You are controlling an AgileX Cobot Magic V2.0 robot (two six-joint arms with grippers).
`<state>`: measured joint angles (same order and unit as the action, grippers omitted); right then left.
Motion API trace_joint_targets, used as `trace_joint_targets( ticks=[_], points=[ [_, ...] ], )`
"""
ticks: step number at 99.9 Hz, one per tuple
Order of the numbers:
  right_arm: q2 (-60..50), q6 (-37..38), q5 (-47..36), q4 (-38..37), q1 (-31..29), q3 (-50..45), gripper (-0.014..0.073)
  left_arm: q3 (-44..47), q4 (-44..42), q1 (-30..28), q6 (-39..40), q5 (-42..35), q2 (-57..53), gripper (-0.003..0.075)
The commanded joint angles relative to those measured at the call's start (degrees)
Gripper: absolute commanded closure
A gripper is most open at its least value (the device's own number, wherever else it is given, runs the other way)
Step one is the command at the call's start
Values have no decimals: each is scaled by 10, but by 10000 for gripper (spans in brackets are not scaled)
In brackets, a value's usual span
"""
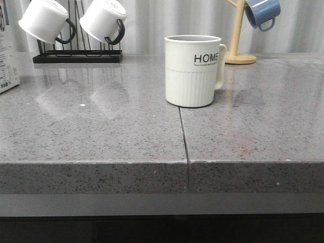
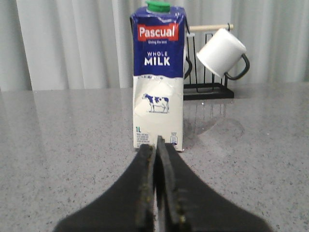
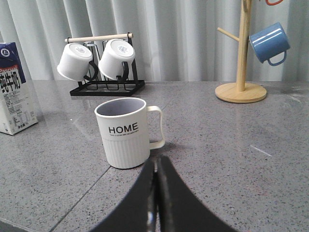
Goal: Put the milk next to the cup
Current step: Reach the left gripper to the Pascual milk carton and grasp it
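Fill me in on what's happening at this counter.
Nothing is being handled yet. The milk stands upright on the grey counter, well off to the left of the cup, so it is not yet beside it. The left gripper is shut and empty, pointed at the carton just short of it. The right gripper is also shut and empty, facing the cup. Neither touches anything.

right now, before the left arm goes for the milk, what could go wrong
The left claw is shut in front of the milk, so pushing forward could topple the tall carton. A black rack of white mugs stands close behind it. The cup stands open-topped and could be knocked at set-down.
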<state>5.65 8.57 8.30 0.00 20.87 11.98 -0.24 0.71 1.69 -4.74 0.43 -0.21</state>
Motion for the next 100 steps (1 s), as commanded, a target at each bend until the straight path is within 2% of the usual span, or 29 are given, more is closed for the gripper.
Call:
trace_joint_targets(
  ticks=[1, 16, 29, 66, 71, 76, 83, 88, 93, 100],
  points=[
    [5, -1, -39, -7, 0, 15, 659, -7, -7, 0, 4, -48, -16, 741],
    [5, -1, -39, -7, 0, 15, 659, -74, -56, 0, 4, 0, 18, 741],
    [5, -1, -39, -7, 0, 15, 659, -142, -59, 0, 4, 42, 83, 741],
    [5, -1, -39, -7, 0, 15, 659, -273, -60, 0, 4, 40, 331, 726],
    [5, -1, -39, -7, 0, 15, 659, -286, -58, 0, 4, 38, 361, 683],
    [5, -1, -39, -7, 0, 15, 659, -297, -53, 0, 4, 30, 391, 608],
    [5, -1, -39, -7, 0, 15, 659, -308, -41, 0, 4, 7, 423, 449],
    [5, -1, -39, -7, 0, 15, 659, -311, -36, 0, 4, -14, 445, 297],
    [5, -1, -39, -7, 0, 15, 659, -312, -36, 0, 4, -41, 467, 179],
    [5, -1, -39, -7, 0, 15, 659, -312, -36, 0, 4, -78, 496, 73]
  ],
)
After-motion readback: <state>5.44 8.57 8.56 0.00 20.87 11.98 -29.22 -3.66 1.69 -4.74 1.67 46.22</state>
